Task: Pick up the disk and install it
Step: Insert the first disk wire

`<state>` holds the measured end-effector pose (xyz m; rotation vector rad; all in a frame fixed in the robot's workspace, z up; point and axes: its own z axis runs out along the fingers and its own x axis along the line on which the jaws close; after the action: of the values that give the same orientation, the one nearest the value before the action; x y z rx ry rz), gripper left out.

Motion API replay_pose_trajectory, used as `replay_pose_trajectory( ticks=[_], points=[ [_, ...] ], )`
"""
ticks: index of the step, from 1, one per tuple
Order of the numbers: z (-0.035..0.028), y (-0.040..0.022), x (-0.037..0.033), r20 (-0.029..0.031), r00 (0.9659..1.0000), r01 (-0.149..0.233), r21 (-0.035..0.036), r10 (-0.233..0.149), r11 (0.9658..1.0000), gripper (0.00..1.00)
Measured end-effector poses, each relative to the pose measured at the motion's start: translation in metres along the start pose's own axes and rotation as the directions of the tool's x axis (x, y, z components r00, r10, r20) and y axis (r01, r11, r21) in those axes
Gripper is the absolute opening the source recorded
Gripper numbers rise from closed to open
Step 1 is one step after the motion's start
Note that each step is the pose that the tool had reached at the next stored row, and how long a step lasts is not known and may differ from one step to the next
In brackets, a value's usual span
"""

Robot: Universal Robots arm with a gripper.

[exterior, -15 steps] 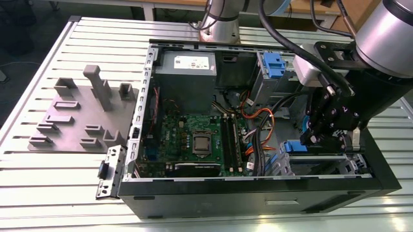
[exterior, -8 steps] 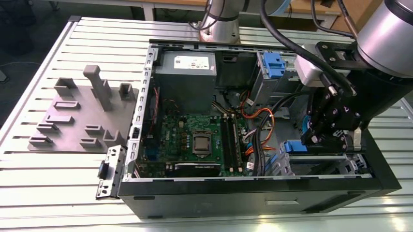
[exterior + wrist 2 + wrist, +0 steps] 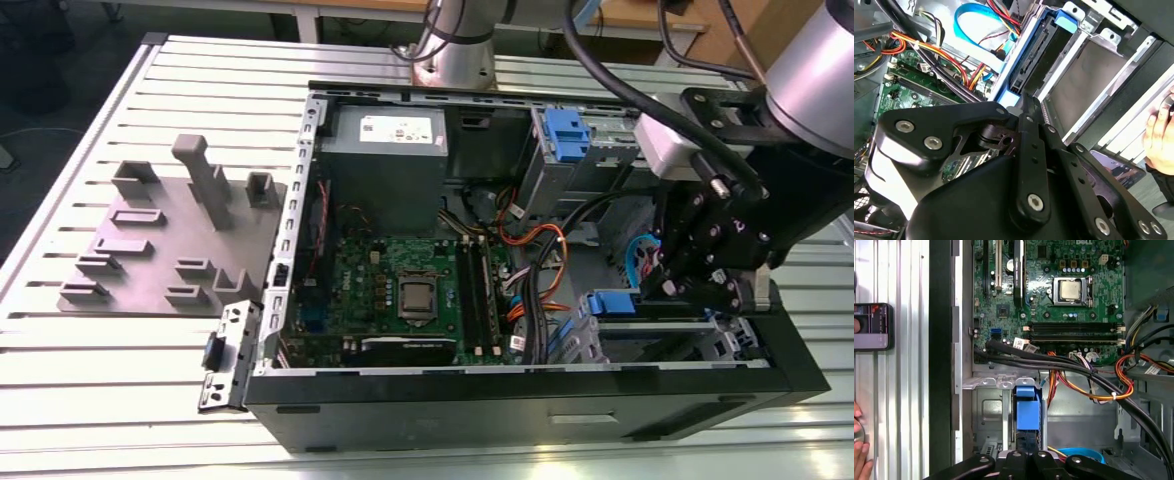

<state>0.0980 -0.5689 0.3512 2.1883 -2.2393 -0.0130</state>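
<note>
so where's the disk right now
The disk sits on edge in the drive bay at the case's exterior-view right, directly under the gripper.

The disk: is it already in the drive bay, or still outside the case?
In the bay. The disk stands on edge between the metal bay walls, blue frame showing, with the claw at its end.

Gripper (image 3: pixel 678 290) hangs inside open computer case (image 3: pixel 534 395); grey fixture plate (image 3: pixel 160 240) beside.
</note>
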Motion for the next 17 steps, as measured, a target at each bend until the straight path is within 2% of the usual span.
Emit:
replay_pose_trajectory(
  ticks=[6,8,17],
  points=[
    [-0.0051,0.0,-0.0014,-0.0001,1.0,0.0,0.0,0.0,1.0,0.11],
    [-0.0051,-0.001,-0.0022,0.0001,1.0,0.0,0.0,0.0,1.0,0.11],
    [-0.0054,-0.0172,-0.0089,-0.0001,1.0,0.0,-0.0001,0.0,1.0,0.11]
  ],
)
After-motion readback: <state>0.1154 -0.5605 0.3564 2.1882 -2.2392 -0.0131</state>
